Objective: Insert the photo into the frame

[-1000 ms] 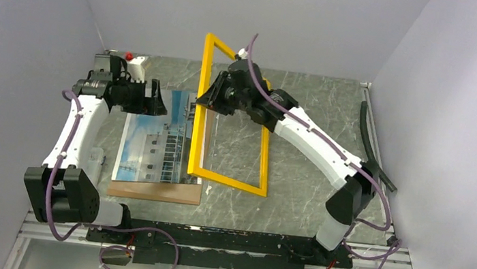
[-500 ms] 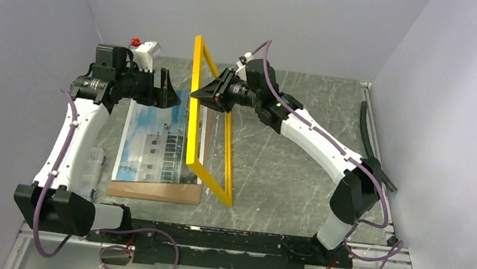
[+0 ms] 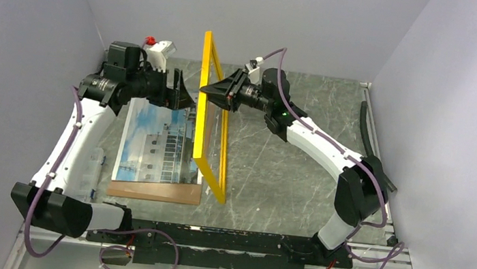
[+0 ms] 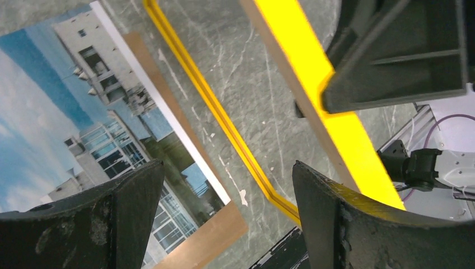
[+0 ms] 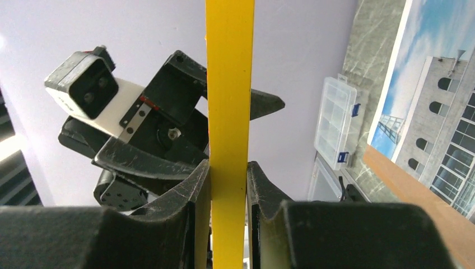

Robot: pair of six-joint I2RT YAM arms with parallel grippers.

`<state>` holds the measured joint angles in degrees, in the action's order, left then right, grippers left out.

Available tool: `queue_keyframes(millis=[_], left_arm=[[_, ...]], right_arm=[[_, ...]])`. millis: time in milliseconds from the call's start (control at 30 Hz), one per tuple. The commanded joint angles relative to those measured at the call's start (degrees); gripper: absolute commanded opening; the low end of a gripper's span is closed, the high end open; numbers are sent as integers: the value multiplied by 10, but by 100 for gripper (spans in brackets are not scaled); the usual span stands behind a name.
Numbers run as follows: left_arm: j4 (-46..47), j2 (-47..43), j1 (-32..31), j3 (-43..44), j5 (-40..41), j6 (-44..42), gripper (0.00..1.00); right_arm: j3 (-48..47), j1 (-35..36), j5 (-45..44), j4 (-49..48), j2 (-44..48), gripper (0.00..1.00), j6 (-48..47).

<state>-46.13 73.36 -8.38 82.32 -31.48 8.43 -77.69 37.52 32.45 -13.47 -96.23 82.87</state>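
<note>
yellow frame [image 5: 228, 84] rail — upright, tight between the right gripper [image 5: 228, 171] jaws

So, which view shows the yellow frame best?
Top external: the frame is upright, almost its whole outline visible. Left wrist shows only parts of two rails; right wrist shows one rail clamped in the right gripper.

Jaws of left arm [image 3: 76, 134] gape, those of right arm [image 3: 320, 144] clamp.
</note>
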Motion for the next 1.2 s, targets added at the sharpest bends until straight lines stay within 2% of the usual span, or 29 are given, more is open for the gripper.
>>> queue_keyframes(millis=[0, 133, 367, 567, 767, 967, 1167], left_arm=[[23, 10, -31, 49, 5, 24, 89], [29, 21, -70, 64, 24, 31, 89], [24, 65, -108, 100, 36, 22, 89], [27, 101, -152, 129, 52, 11, 89], [33, 137, -179, 153, 63, 1, 89], [35, 166, -199, 185, 65, -4, 89], [43, 179, -209, 176, 75, -12, 89]], right_arm=[[18, -8, 27, -60, 31, 28, 26], [23, -19, 32, -42, 45, 44, 15], [13, -51, 42, 46, 80, 59, -39], [-54, -98, 48, 248, 104, 70, -165], [-102, -137, 61, 377, 108, 78, -258], [-128, -152, 65, 442, 100, 79, -309], [-170, -163, 56, 502, 86, 79, -357]])
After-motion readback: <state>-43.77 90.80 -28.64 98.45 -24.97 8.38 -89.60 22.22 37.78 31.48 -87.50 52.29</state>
